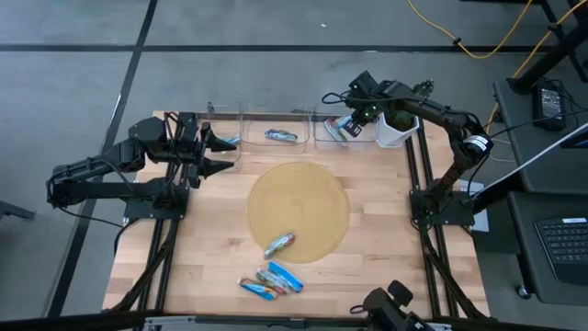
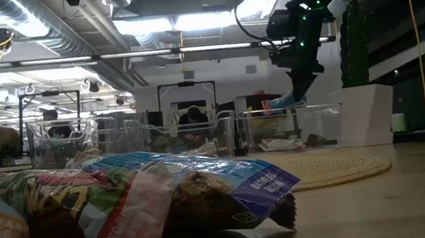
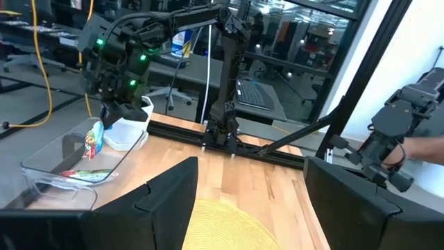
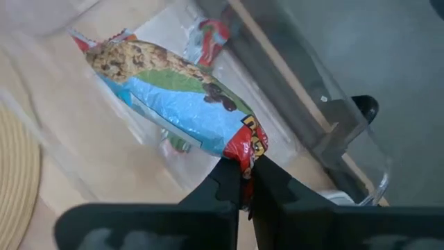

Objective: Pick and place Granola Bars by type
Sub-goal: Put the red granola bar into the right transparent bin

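The right tool, pinched on one end of a granola bar, hangs it over the far-right clear bin, apparently to drop it with its kind, while the left tool waits partly open far left.

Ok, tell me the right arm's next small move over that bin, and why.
Probably lower a little and open. The right gripper is shut on a granola bar, pinching one end of its wrapper, and hangs over the clear bin at the table's far right, where another bar already lies. The left gripper waits open near the left bins.
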Available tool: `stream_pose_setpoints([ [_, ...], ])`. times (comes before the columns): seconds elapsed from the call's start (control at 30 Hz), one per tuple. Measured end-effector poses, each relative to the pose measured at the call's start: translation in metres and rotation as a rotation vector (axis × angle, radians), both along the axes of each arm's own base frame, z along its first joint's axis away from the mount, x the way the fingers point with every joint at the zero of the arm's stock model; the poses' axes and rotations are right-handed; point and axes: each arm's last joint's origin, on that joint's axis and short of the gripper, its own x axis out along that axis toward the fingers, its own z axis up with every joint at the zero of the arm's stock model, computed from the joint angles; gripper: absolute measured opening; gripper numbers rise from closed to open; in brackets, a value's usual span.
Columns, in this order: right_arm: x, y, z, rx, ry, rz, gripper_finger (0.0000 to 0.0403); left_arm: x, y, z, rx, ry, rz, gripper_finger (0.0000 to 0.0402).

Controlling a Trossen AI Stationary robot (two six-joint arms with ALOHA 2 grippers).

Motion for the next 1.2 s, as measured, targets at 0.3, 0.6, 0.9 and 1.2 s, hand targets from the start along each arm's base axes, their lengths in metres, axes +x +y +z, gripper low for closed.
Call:
stream_pose_setpoints([
  [0.3,-0.008,-0.013,-0.005,-0.011,-0.022,-0.063,0.0017,0.000,0.000,0.000,0.008,0.000,0.004,0.0253],
  [0.6,-0.008,-0.026,-0.024,0.029,0.007,-0.087,0.0031,0.000,0.000,0.000,0.004,0.000,0.007,0.0253],
  [0.9,-0.001,-0.034,-0.041,0.038,0.005,-0.081,0.0016,0.000,0.000,0.000,-0.003,0.000,0.011,0.0253],
  [1.2,0.000,-0.043,-0.060,0.066,0.028,-0.096,0.0022,0.000,0.000,0.000,-0.002,0.000,0.013,0.0253],
])
